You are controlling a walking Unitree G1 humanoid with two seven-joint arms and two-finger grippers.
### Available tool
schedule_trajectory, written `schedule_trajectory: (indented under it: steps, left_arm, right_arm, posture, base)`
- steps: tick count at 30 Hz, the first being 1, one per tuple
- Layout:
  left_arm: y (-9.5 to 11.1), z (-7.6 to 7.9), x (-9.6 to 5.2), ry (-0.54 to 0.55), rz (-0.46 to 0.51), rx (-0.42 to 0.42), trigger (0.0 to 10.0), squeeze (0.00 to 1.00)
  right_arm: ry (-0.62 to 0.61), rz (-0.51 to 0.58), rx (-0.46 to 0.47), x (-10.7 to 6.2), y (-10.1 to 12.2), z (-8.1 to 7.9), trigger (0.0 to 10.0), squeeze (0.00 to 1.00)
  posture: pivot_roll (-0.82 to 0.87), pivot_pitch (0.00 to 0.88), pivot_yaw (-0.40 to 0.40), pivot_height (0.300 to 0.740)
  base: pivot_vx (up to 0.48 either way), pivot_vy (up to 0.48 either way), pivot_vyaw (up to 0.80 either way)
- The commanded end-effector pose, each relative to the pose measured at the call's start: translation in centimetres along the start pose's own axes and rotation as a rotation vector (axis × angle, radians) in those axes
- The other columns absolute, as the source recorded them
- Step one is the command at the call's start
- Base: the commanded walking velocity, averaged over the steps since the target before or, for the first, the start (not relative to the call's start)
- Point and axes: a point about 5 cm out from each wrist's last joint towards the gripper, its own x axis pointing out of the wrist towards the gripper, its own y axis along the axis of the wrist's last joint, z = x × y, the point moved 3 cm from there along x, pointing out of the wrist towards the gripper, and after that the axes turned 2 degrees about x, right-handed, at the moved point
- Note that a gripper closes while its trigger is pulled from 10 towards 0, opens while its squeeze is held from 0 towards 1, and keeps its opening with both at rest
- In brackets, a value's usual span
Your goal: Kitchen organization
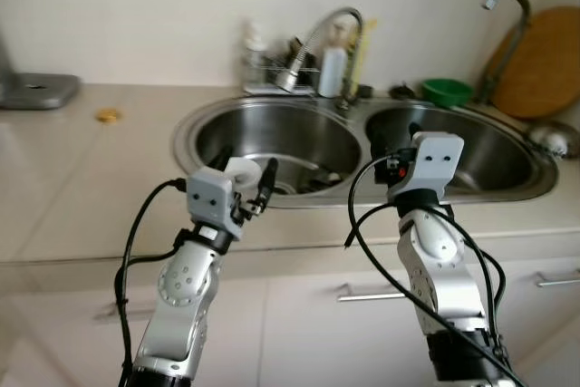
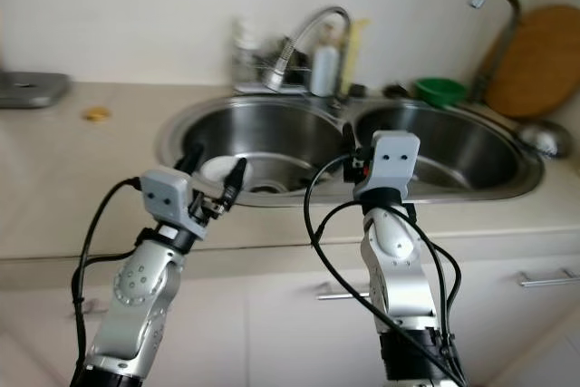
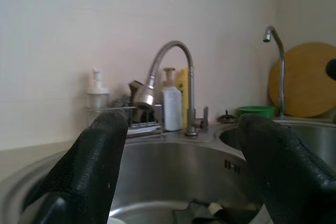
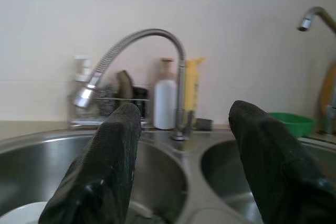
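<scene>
A double stainless sink [image 1: 358,133] is set in the beige counter before me. My left gripper [image 1: 246,169] hovers open over the front rim of the left basin [image 1: 272,138], its fingers [image 3: 89,161] spread wide with nothing between them. A white bowl [image 2: 217,169] lies in that basin well below the fingertips. My right gripper [image 1: 397,147] is raised at the divider between the basins, also open and holding nothing [image 4: 184,119]. Some dark items [image 3: 210,211] lie near the left basin's drain.
A gooseneck faucet [image 1: 319,35] rises behind the divider, beside a white soap bottle [image 1: 333,70] and a wire rack [image 1: 272,70]. A green bowl [image 1: 447,91], a second tap [image 1: 507,6] and a round wooden board [image 1: 548,61] stand at the right. A grey appliance [image 1: 36,90] sits far left.
</scene>
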Motion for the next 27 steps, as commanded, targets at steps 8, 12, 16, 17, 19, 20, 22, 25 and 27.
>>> schedule_trajectory:
  steps: [8, 12, 16, 17, 19, 20, 22, 25, 27]
  left_arm:
    - [0.4, 1.0, 0.2, -0.031, 0.029, -0.012, 10.0, 0.00]
    - [0.4, 1.1, 0.2, -0.037, 0.035, -0.013, 10.0, 0.00]
    - [0.5, 1.2, 0.3, -0.039, 0.037, -0.016, 10.0, 0.00]
    - [0.5, 1.1, 0.3, -0.038, 0.038, -0.016, 10.0, 0.00]
    - [0.4, 1.1, 0.3, -0.040, 0.038, -0.014, 10.0, 0.00]
    - [0.4, 1.1, 0.3, -0.042, 0.037, -0.011, 10.0, 0.00]
    - [0.3, 1.2, 0.2, -0.047, 0.035, -0.008, 10.0, 0.00]
    - [0.2, 1.3, 0.2, -0.054, 0.024, -0.001, 10.0, 0.00]
    - [0.1, 1.4, 0.2, -0.056, 0.023, -0.002, 10.0, 0.00]
  right_arm:
    - [0.005, 0.039, -0.006, -0.8, 0.6, 0.1, 10.0, 0.00]
    - [0.009, 0.033, -0.001, -1.2, 0.3, -0.1, 10.0, 0.00]
    - [0.015, 0.029, -0.001, -1.5, 0.2, -0.3, 10.0, 0.00]
    - [0.016, 0.029, -0.002, -1.5, 0.2, -0.3, 10.0, 0.00]
    - [0.017, 0.028, -0.002, -1.6, 0.1, -0.3, 10.0, 0.00]
    - [0.018, 0.027, -0.002, -1.6, 0.1, -0.4, 10.0, 0.00]
    - [0.022, 0.025, -0.002, -1.8, 0.0, -0.5, 10.0, 0.00]
    - [0.025, 0.020, -0.001, -2.0, -0.1, -0.6, 10.0, 0.00]
    - [0.026, 0.018, -0.001, -2.1, -0.2, -0.6, 10.0, 0.00]
  posture:
    - [0.03, 0.000, -0.047, 0.740]
    - [0.03, 0.000, -0.043, 0.740]
    - [0.03, 0.000, -0.042, 0.740]
    - [0.03, 0.000, -0.041, 0.740]
    - [0.03, 0.000, -0.041, 0.740]
    - [0.03, 0.000, -0.040, 0.740]
    - [0.03, 0.000, -0.040, 0.740]
    - [0.03, 0.000, -0.040, 0.740]
    - [0.03, 0.000, -0.039, 0.740]
  base:
    - [0.000, -0.316, -0.80]
    - [0.000, 0.000, -0.80]
    - [0.000, 0.000, -0.80]
    - [0.000, 0.000, -0.80]
    - [0.000, 0.000, -0.80]
    - [0.000, 0.000, -0.80]
    - [0.000, 0.000, -0.80]
    - [0.000, 0.000, -0.80]
    - [0.000, -0.131, -0.80]
